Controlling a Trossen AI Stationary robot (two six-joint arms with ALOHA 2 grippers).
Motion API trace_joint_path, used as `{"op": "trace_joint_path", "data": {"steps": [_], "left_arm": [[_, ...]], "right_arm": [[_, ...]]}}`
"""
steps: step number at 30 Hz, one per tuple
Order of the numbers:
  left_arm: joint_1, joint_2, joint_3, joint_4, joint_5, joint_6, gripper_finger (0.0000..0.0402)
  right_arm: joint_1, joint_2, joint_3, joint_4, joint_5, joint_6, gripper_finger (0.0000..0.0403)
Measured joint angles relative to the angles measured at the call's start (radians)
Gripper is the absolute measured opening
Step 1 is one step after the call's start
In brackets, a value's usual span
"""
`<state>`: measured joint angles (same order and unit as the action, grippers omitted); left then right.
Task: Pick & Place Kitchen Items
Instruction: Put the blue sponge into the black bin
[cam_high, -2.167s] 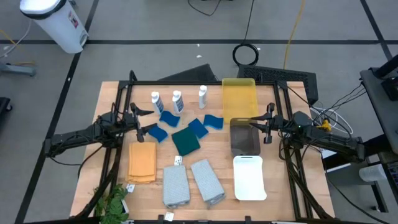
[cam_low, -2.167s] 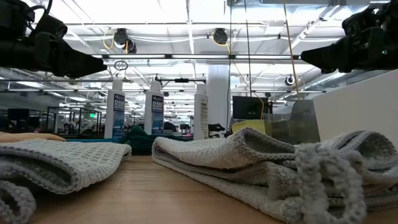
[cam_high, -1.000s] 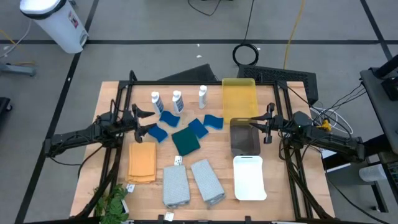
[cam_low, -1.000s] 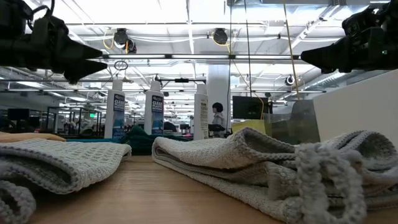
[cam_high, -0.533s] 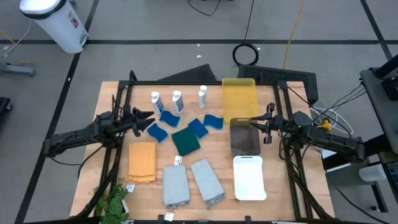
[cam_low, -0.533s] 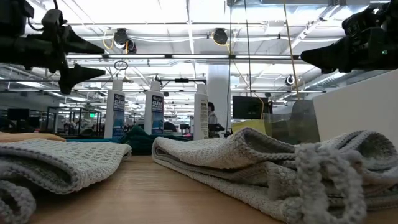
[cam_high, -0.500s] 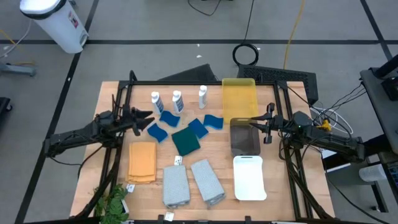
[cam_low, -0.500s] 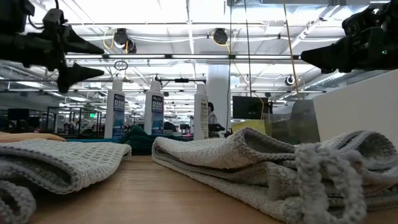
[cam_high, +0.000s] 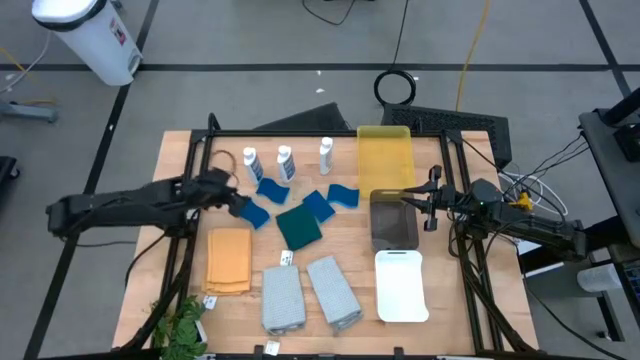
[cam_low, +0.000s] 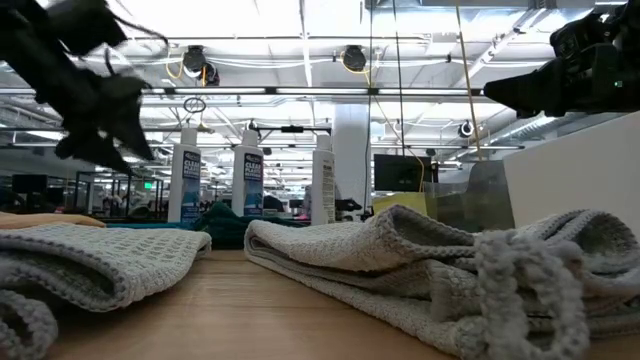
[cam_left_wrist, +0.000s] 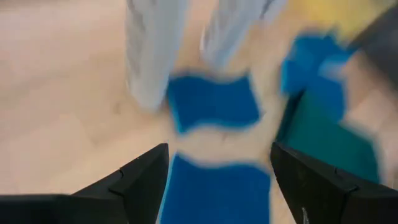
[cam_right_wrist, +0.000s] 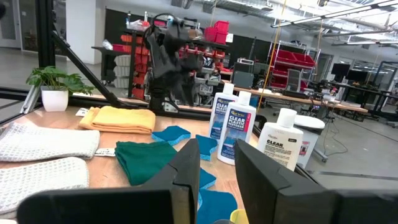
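A small blue sponge lies left of centre on the wooden surface, looking light and squashy, best pinched across its short sides. The left claw hangs just above it, fingers apart. The right claw waits, fingers apart, over the dark grey tray at centre right.

We are in a large open lab or workshop hall. In the low view we see a high ceiling with bright strip lights, exposed beams and hanging cables. Past the right arm's fingers we see red storage bins on shelving, workbenches with monitors and a potted plant. From above, a wooden table stands on a grey concrete floor with trailing cables.
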<state>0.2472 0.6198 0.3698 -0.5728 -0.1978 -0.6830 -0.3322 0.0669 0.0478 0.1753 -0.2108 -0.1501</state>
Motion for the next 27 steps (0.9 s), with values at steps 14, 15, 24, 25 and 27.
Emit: {"op": "trace_joint_path", "data": {"steps": [14, 15, 24, 25, 27], "left_arm": [[0.001, 0.408, -0.002, 0.061, 0.059, -0.056, 0.0285], [0.001, 0.42, -0.002, 0.071, 0.06, -0.054, 0.0285], [0.0, 0.493, 0.001, 0.113, 0.082, -0.045, 0.0191], [0.0, 0.493, 0.001, 0.113, 0.082, -0.044, 0.017], [0.0, 0.493, 0.001, 0.117, 0.085, -0.029, 0.0125]], "right_arm": [[0.0, 0.0, 0.0, 0.0, 0.0, 0.0, 0.0075], [0.0, 0.0, 0.0, 0.0, 0.0, 0.0, 0.0075], [0.0, 0.0, 0.0, 0.0, 0.0, 0.0, 0.0075], [0.0, 0.0, 0.0, 0.0, 0.0, 0.0, 0.0075], [0.0, 0.0, 0.0, 0.0, 0.0, 0.0, 0.0075]]}}
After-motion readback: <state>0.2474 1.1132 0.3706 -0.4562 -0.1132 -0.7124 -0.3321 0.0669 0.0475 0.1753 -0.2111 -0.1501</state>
